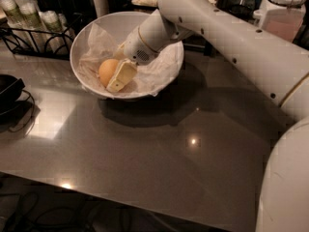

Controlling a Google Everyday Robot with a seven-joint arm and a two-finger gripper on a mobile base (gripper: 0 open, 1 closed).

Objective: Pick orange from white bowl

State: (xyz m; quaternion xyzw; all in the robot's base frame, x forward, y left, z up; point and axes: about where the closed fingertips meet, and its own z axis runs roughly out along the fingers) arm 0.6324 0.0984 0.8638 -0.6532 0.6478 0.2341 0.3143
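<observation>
Gripper (pixel 117 79) is down inside the white bowl (pixel 111 23), its cream-coloured end sitting right against the near-right side of the orange (pixel 107 71). Whether it is clamped on the fruit or merely beside it cannot be told from this angle. The orange rests low in the left half of the bowl, on the crumpled white paper (pixel 157 71) that lines it, and only its left and upper skin shows past the gripper.

The white arm (pixel 217 33) comes in from the right, sloping down over the bowl's far-right rim. The bowl stands on the far part of a grey, glossy surface (pixel 145 149), throwing a dark shadow towards the near side, with small glints of light on the surface closer in.

Left of the bowl, at the far edge, a black wire rack (pixel 19 45) holds pale bottles (pixel 30 16). A black dish (pixel 7 88) peeks in at the left edge, apart from the bowl. Far right, a lidded jar (pixel 289 13) stands behind the arm.
</observation>
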